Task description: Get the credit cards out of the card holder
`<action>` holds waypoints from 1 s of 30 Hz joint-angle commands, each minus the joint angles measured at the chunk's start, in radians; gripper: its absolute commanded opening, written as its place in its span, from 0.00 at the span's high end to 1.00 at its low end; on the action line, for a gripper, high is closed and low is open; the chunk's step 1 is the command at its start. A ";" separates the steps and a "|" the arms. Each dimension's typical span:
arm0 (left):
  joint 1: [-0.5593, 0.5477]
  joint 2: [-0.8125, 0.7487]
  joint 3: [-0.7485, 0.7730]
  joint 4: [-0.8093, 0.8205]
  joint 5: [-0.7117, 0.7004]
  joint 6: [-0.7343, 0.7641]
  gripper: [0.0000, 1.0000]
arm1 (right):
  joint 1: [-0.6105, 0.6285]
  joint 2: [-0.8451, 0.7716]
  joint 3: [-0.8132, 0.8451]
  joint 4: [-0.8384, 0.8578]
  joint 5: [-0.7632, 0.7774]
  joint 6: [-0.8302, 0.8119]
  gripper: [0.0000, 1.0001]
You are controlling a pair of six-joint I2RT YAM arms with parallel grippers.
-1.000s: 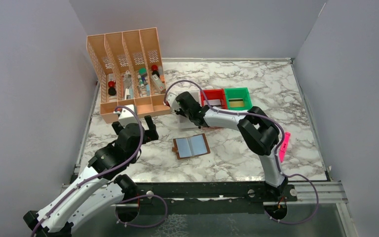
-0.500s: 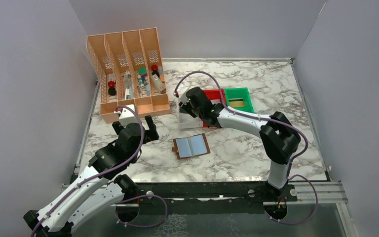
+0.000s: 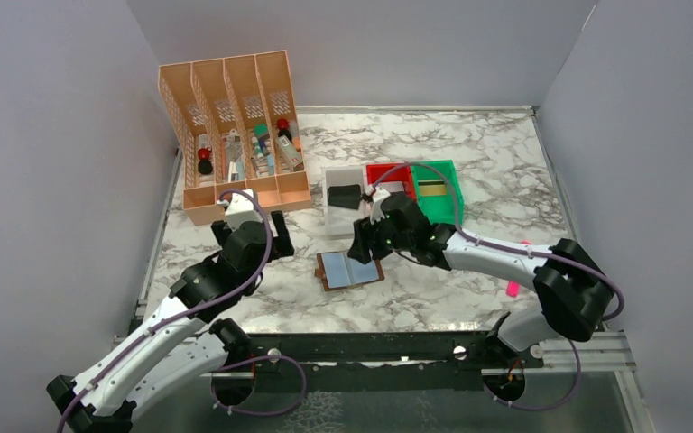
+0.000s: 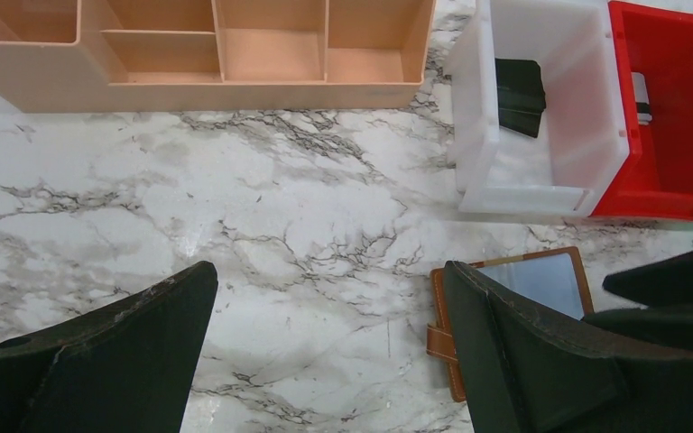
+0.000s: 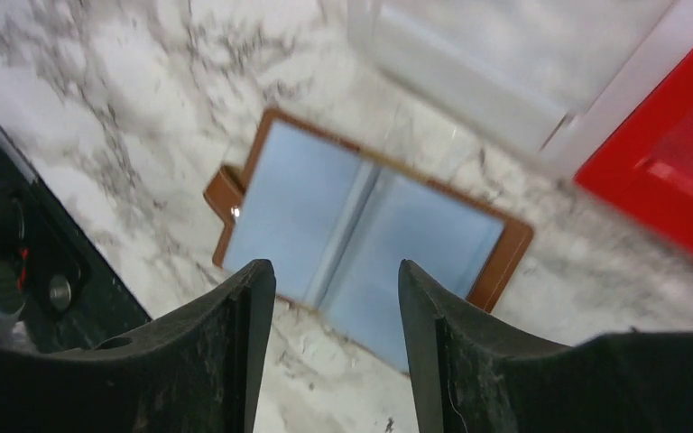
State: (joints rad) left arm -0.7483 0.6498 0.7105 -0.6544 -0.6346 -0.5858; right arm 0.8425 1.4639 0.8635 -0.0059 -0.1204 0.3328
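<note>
Now the right gripper (image 5: 334, 271) hovers, jaws apart and empty, over the splayed card holder (image 5: 361, 230), likely lining up a pinch; the left gripper (image 4: 329, 275) stands spread wide beside it.

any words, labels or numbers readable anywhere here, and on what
No text can be read.
card in the red bin: dark marks, too small to read
items in the orange organizer: labels too small
card holder: sleeves show no print

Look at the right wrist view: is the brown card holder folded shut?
No, the card holder lies spread open on the marble table, its shiny blue-grey inside facing up.
</note>
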 commanded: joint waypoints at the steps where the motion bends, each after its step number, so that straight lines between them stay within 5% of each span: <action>1: 0.001 0.015 0.001 -0.005 0.019 -0.005 0.01 | 0.006 0.034 -0.077 0.062 -0.192 0.183 0.40; 30: 0.001 0.035 0.002 -0.005 -0.005 -0.002 0.01 | 0.083 0.217 0.072 -0.023 -0.132 0.183 0.21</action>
State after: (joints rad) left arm -0.7483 0.6880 0.7105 -0.6544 -0.6338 -0.5865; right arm 0.9085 1.6520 0.9138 -0.0025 -0.2741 0.4973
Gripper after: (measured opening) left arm 0.987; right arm 0.788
